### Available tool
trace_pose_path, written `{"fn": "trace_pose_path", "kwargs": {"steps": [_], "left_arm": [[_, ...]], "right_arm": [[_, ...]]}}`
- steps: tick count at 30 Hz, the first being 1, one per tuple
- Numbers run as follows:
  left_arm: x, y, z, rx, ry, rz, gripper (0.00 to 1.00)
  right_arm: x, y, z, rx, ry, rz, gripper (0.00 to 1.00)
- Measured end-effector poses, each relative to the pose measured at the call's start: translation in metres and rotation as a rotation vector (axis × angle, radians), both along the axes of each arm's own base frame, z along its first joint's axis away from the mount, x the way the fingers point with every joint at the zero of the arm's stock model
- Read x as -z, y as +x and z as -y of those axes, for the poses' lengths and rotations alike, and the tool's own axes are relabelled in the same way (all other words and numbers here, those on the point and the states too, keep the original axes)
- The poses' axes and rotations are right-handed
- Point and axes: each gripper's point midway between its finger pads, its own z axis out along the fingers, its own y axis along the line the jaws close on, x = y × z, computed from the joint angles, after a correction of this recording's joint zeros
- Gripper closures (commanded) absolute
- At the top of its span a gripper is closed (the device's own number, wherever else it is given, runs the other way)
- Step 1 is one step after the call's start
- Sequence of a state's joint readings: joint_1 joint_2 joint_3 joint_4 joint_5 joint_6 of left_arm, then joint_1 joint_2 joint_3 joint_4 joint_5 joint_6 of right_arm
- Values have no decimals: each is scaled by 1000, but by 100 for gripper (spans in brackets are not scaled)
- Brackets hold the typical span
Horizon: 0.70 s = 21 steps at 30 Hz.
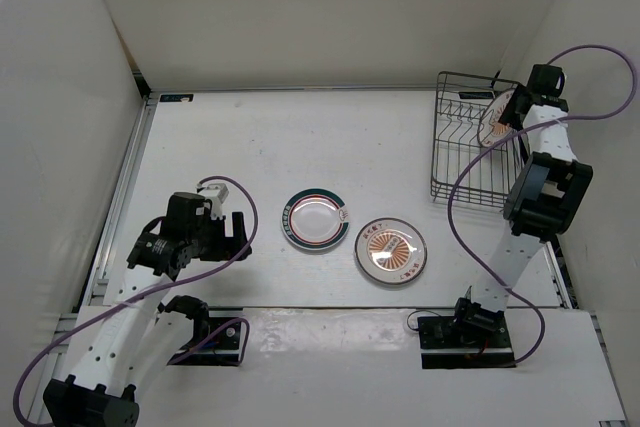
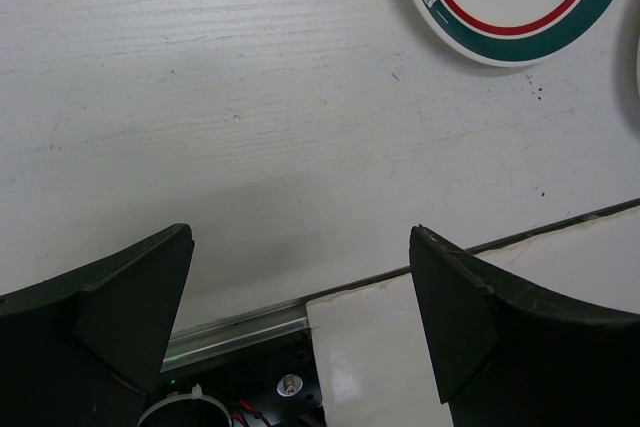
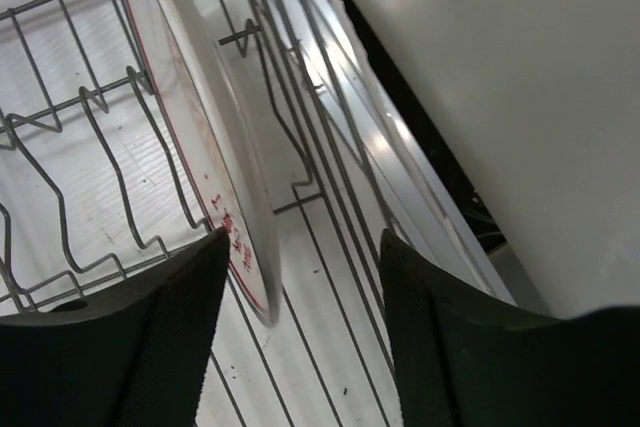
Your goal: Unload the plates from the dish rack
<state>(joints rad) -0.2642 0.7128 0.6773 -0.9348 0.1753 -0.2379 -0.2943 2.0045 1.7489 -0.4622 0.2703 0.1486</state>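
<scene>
Jaws apart on the right gripper (image 3: 303, 247), one dark finger to each side of the lower rim of the last racked plate (image 3: 200, 117). Left-hand finger right at the plate's printed face, clear gap before the other, plate not pinched. Plate on edge, leaning among the tines of the dish rack (image 1: 436, 147), orange-and-brown print toward the left of the wrist view.

From overhead, rack at upper right of the table (image 1: 250, 137), close to the right wall, with the plate near its far right corner under the wrist. Right arm up the right side of the frame from its base at bottom centre-right: white lower link slanting up and right, black elbow beside the rack's near corner, forearm on toward the rack's far end, wrist tipped down into the basket. Purple cable (image 1: 600, 52) in a high loop at the top right corner.

Two more plates flat on the table at mid-frame, side by side and apart: teal-and-pink-ringed plate (image 1: 316, 219) on the left, sunburst plate (image 1: 390, 249) just lower right of it.

Jaws wide on the left gripper (image 2: 300, 237), nothing between them, the ringed plate's edge at upper right of its wrist view. Left arm folded low at lower left of the overhead frame, gripper pointing right toward the ringed plate and short of it.
</scene>
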Motion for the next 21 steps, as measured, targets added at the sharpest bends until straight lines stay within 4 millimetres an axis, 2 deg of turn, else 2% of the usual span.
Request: {"fn": "trace_pose_path", "kwargs": {"steps": [3,4,9,13,15,17,21], "left_arm": [[0,0,0,0,0,0,0],[0,0,0,0,0,0,0],[1,0,0,0,3,-8,0],[2,0,0,-1,5,-14,0],[3,0,0,-2,6,-16,0],[3,0,0,-2,7,-16,0],[3,0,0,-2,7,-17,0]], "right_arm": [[9,15,-4,-40,39,5,52],[11,19,-5,-48,47,9,61],[9,30,-8,-64,73,30,67],[9,30,-9,-73,74,29,84],[9,30,-9,-78,75,28,96],[9,29,-9,-87,70,22,100],[8,30,-11,-83,81,24,100]]}}
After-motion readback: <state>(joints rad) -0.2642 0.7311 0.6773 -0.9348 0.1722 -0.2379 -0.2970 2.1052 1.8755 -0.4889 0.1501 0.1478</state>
